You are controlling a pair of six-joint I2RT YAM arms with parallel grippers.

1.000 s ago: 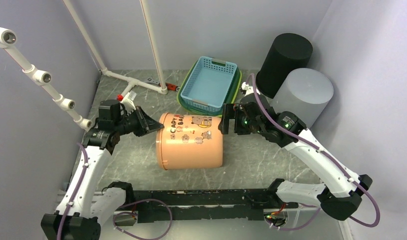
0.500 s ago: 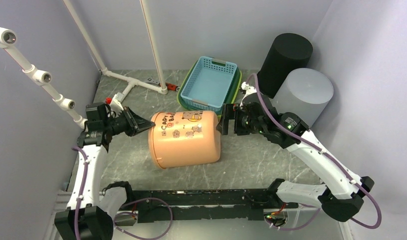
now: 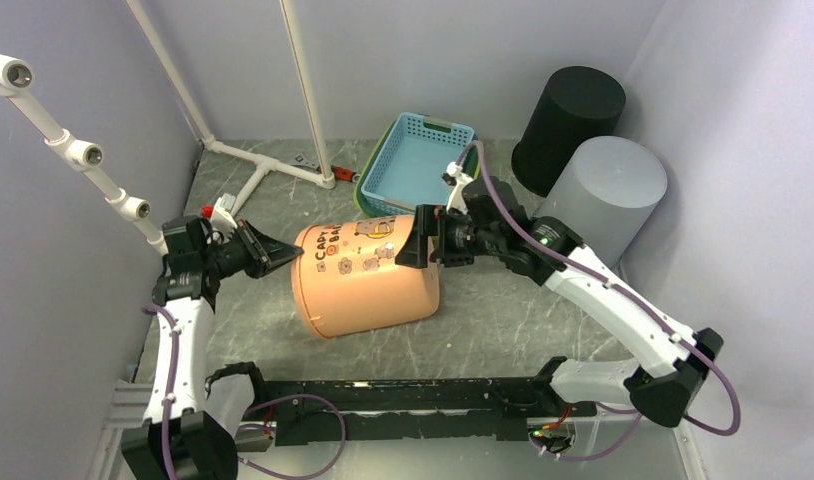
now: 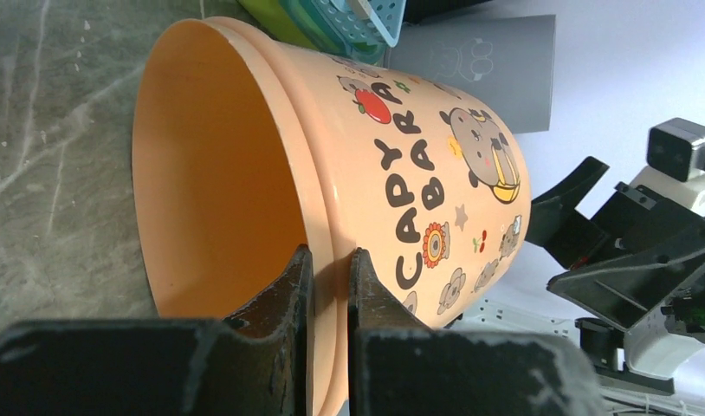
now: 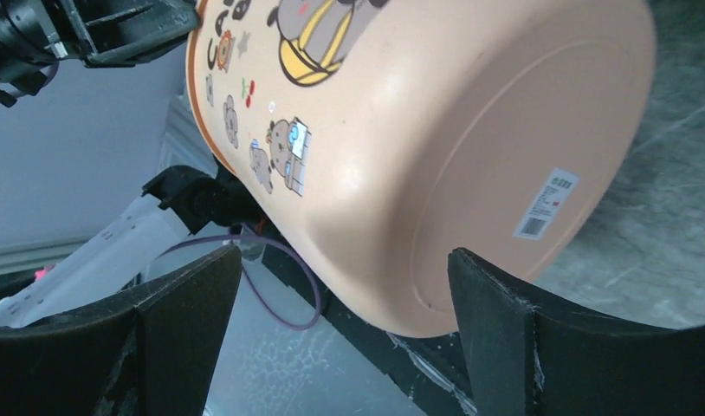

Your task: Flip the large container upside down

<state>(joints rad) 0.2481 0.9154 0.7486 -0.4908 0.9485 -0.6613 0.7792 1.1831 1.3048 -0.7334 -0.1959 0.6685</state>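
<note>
The large container is a peach bucket [image 3: 368,275] with cartoon prints. It lies on its side in mid table, mouth to the left, tilted. My left gripper [image 3: 285,251] is shut on its rim [image 4: 327,260], one finger inside and one outside. My right gripper [image 3: 415,240] is open at the bucket's flat base [image 5: 505,173], which bears a barcode label. Its fingers [image 5: 496,321] stand wide apart on either side of the base edge.
A blue basket [image 3: 420,165] nested in a green one stands behind the bucket. A black cylinder [image 3: 568,125] and a grey cylinder [image 3: 613,190] stand at the back right. White pipes [image 3: 273,165] run along the left and back.
The bucket's rim has been pulled left and tipped, held by my left gripper. My right gripper has moved left over the bucket's base end.
</note>
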